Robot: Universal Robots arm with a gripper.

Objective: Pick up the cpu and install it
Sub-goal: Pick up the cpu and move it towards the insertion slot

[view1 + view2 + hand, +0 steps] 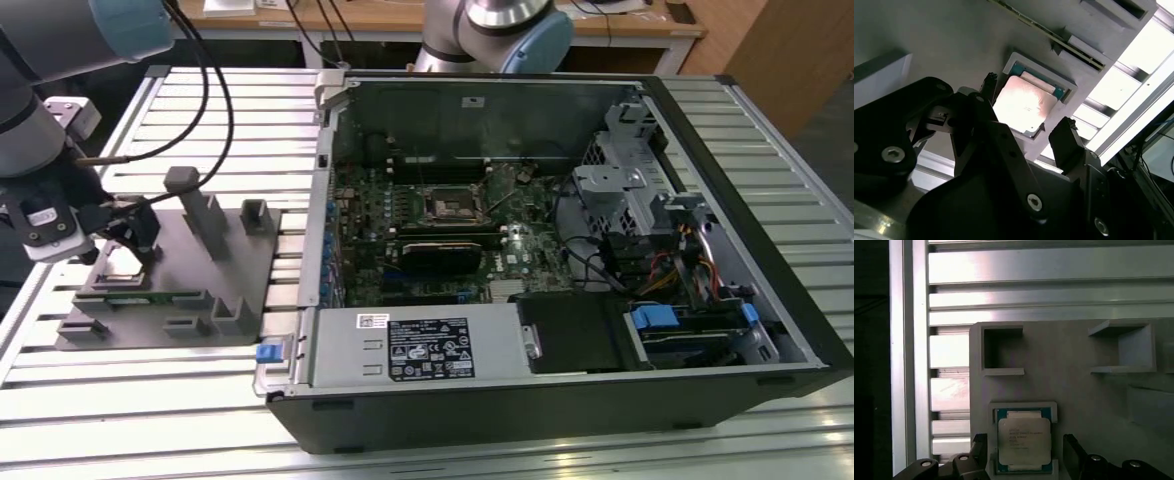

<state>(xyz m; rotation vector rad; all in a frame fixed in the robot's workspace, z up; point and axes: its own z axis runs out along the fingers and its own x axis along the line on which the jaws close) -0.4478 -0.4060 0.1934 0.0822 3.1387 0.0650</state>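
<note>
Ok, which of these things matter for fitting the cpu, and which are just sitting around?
In the job:
cpu, lying in a pocket of the grey tray
gripper, open, fingers on either side of the cpu
socket

Lying about:
memory stick
power supply
drive cage
cables

Robotics lab / automation test cell, set up for PC assembly. Evidence, all rel. to the open PC case (pixel 534 410): it lies on its side on a slatted alu-profile table (pixel 747 110), side panel off, motherboard (pixel 441 235) exposed. On the exterior view's left of the case sits a grey parts fixture (pixel 187 285) w/ posts & pockets, one pocket holding the cpu (pixel 1024 442). An industrial robot arm (pixel 40 110) w/ cabling hangs over it. Behind the case: 2nd arm's base (pixel 494 30) and a wooden desk (pixel 400 15).
</note>
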